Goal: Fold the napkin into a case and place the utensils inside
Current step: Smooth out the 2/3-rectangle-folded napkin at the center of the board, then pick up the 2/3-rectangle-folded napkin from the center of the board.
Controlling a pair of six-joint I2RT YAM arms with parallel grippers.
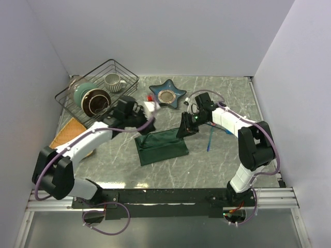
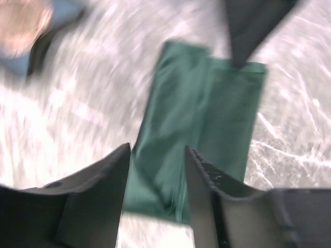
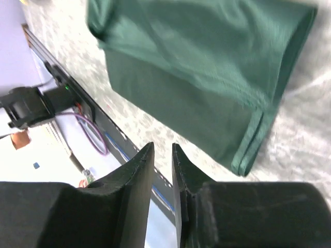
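Note:
The dark green napkin (image 1: 161,146) lies folded into a layered rectangle on the marble table, and also shows as the napkin (image 2: 207,129) and the napkin (image 3: 207,67). My left gripper (image 1: 138,130) hovers over its far left corner. In the blurred left wrist view the left gripper (image 2: 158,155) is open, with the cloth below the gap. My right gripper (image 1: 183,132) is at the far right corner. In its wrist view the right gripper (image 3: 163,150) is slightly open and empty, just off the hemmed edge. A blue utensil (image 1: 209,139) lies to the right of the cloth. A red-pink tip (image 1: 150,97) shows by the dish.
A blue star-shaped dish (image 1: 167,95) sits behind the cloth. At back left, a wire basket (image 1: 133,85) holds a mug (image 1: 113,81) and a bowl (image 1: 92,99). An orange-tan mat (image 1: 67,133) lies under the left arm. White walls close in three sides.

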